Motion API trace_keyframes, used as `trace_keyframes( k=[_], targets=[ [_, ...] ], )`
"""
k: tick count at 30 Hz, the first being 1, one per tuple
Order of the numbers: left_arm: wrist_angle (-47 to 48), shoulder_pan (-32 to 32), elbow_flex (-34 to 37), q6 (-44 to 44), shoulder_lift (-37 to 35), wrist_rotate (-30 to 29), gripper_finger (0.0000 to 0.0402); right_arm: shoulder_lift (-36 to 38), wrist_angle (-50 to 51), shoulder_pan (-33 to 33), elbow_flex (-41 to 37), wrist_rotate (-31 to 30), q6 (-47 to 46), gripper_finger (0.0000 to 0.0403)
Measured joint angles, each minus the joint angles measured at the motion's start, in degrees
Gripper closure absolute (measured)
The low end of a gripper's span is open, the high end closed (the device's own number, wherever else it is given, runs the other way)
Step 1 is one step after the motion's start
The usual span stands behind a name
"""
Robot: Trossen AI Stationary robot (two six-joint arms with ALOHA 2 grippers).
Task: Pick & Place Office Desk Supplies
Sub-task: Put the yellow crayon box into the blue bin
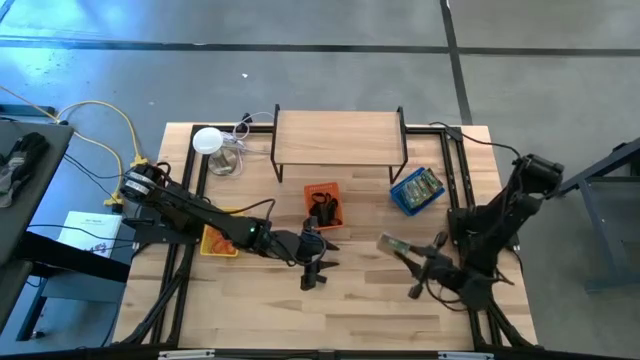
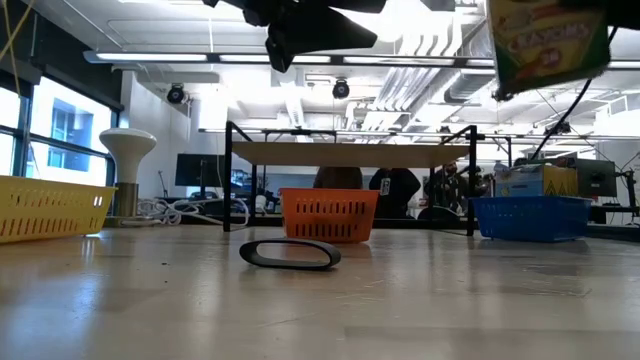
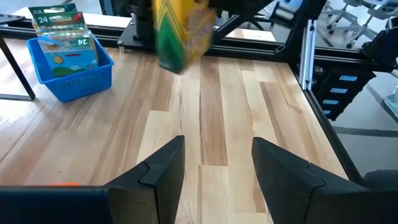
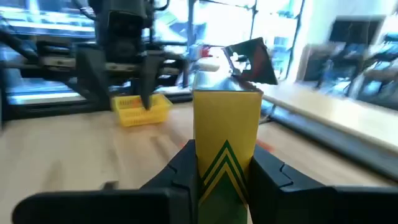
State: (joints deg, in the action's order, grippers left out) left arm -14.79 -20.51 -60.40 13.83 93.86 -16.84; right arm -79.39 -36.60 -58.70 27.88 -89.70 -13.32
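Note:
My right gripper [image 1: 402, 252] is over the table's right half, shut on a yellow-and-green crayon box [image 1: 392, 243], which is also the crayon box [image 2: 545, 40] high in the low view. My left gripper [image 1: 322, 246] hovers open over the table's middle, its fingers [image 3: 163, 167] level and empty. A black loop [image 2: 290, 254] lies flat on the table just nearside of that gripper, in front of the orange tray [image 1: 322, 203]. The blue tray [image 3: 69, 74] at the far right holds more crayon boxes [image 3: 62, 31]. My right gripper pinches the crayon box between its two fingers, one on each wide face, low on the box [image 4: 225, 171]. The fingers come in about level from the table's right. The box is lifted clear of the table and roughly upright, with its top flap [image 4: 252, 56] open.
A wooden riser shelf [image 1: 338, 135] stands at the far middle. The yellow tray [image 1: 220, 240] sits under my left arm, with a white lamp [image 1: 208, 140] and cables at the far left. Bare wood lies along the near edge.

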Motion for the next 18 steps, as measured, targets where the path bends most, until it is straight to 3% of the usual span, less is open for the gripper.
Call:
trace_keyframes(
  k=[9,18],
  targets=[
    [0.3,-0.3,0.0,1.1,0.0,0.2,0.0222,1.7,-0.1,5.5,-3.5,-0.3,-0.6,0.0326],
    [0.7,-1.2,0.0,1.0,0.0,0.4,0.0222,9.9,0.1,8.2,-15.7,-0.2,-10.7,0.0324]
  ],
)
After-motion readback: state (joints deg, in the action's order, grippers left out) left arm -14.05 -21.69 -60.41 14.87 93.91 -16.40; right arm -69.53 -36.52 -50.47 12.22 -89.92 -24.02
